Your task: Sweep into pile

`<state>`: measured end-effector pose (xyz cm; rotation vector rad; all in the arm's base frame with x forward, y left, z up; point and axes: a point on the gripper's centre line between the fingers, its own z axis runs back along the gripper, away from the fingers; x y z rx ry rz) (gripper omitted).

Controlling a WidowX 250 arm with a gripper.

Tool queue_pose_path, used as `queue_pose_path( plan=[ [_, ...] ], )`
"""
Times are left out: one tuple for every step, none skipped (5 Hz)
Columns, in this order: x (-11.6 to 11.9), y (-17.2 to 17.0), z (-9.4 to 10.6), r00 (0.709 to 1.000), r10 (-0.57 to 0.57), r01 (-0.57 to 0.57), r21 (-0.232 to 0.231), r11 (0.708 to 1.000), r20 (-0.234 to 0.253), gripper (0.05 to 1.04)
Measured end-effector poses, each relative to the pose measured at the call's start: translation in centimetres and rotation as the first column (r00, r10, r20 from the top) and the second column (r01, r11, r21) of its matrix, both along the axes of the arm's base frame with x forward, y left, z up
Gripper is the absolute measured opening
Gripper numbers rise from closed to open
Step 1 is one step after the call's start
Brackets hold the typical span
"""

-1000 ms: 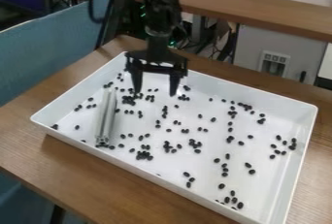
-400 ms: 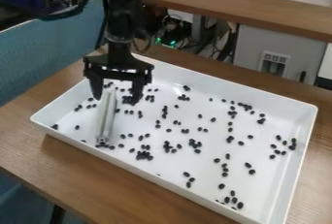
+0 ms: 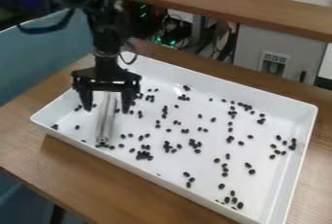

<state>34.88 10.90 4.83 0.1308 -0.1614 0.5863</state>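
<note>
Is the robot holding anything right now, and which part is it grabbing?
It's holding nothing. The gripper is open, with a finger to each side of the pale bar's upper end and gaps between.

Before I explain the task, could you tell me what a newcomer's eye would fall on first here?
Probably the big white tray, its floor scattered with small dark pieces. Next comes the black hand in the left half of the view, its fingers spread above the tray to either side of a pale bar.
</note>
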Motion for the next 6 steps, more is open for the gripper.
queue_pose_path(
  plan=[
    [0.2,0.0,-0.3,1.0,0.003,-0.002,-0.021,1.0,0.017,1.0],
    [0.1,0.5,-2.0,1.0,0.014,-0.013,-0.075,0.997,0.007,1.0],
    [0.2,0.5,-2.3,1.0,-0.015,0.018,-0.125,0.992,0.021,0.95],
    [0.3,0.4,-2.7,0.999,-0.047,0.049,-0.128,0.991,0.022,0.663],
    [0.4,0.5,-2.7,0.998,-0.051,0.054,-0.123,0.991,0.029,0.403],
    [0.3,0.2,-2.7,0.999,-0.042,0.043,-0.104,0.994,0.007,0.381]
  ],
)
